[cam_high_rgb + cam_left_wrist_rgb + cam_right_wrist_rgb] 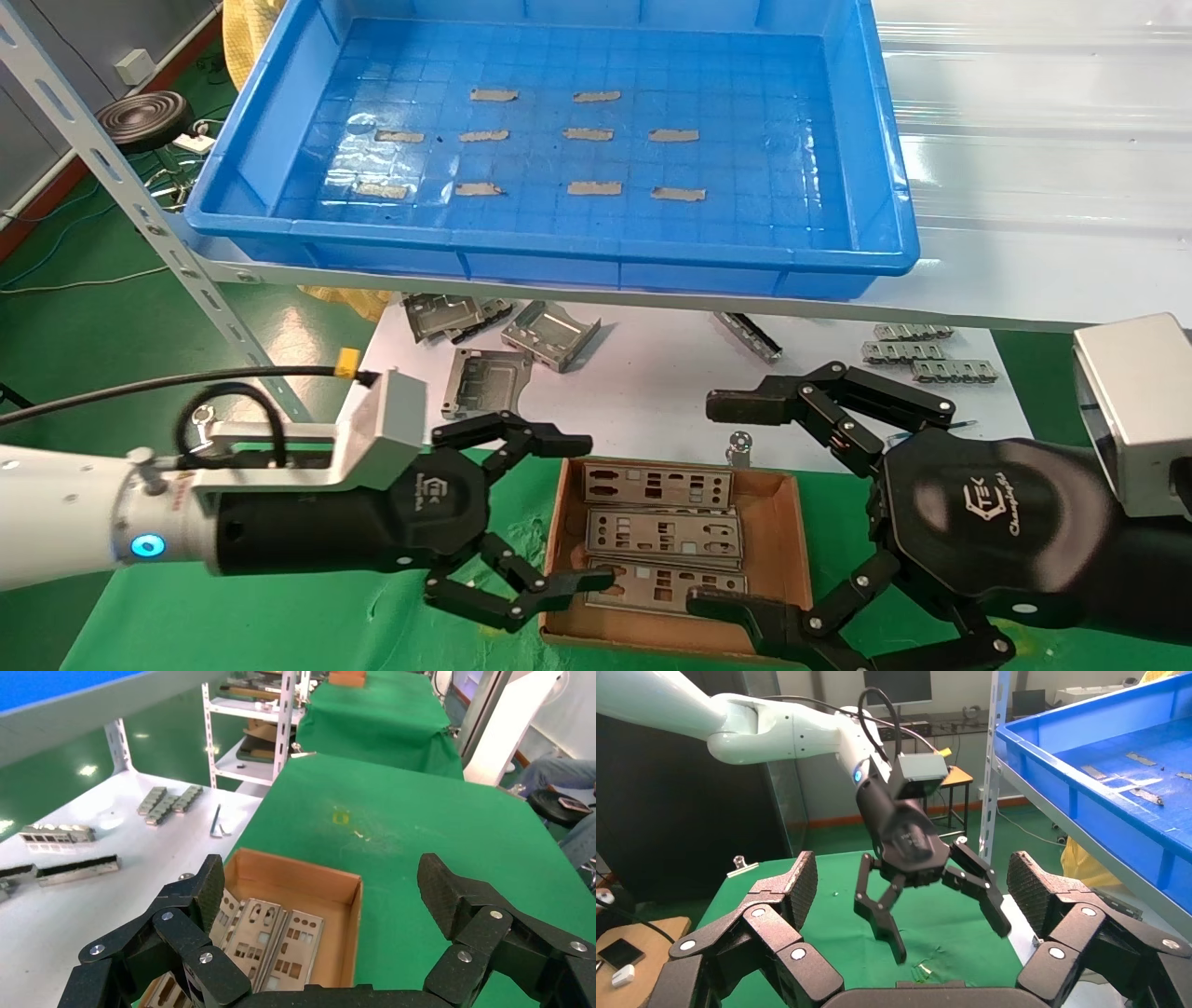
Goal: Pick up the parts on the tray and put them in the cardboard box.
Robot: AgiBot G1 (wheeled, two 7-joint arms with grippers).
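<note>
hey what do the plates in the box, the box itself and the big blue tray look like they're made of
The plates look like thin stamped sheet metal, silvery and bare: they glint and carry punched cut-outs. The box looks like plain brown cardboard, matte, with low folded walls. The tray looks like glossy moulded plastic: bright blue, with a gridded floor that reflects light.

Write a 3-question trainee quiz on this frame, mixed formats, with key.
1. True or false: the tray still holds parts.
2. How many parts lie in the box? A) one B) three C) five
3. Fill in: both the left gripper and the right gripper have their jaws ____.

Key: 1 false, only tape strips show in it; 2 B; 3 open, one at each side of the box.
</note>
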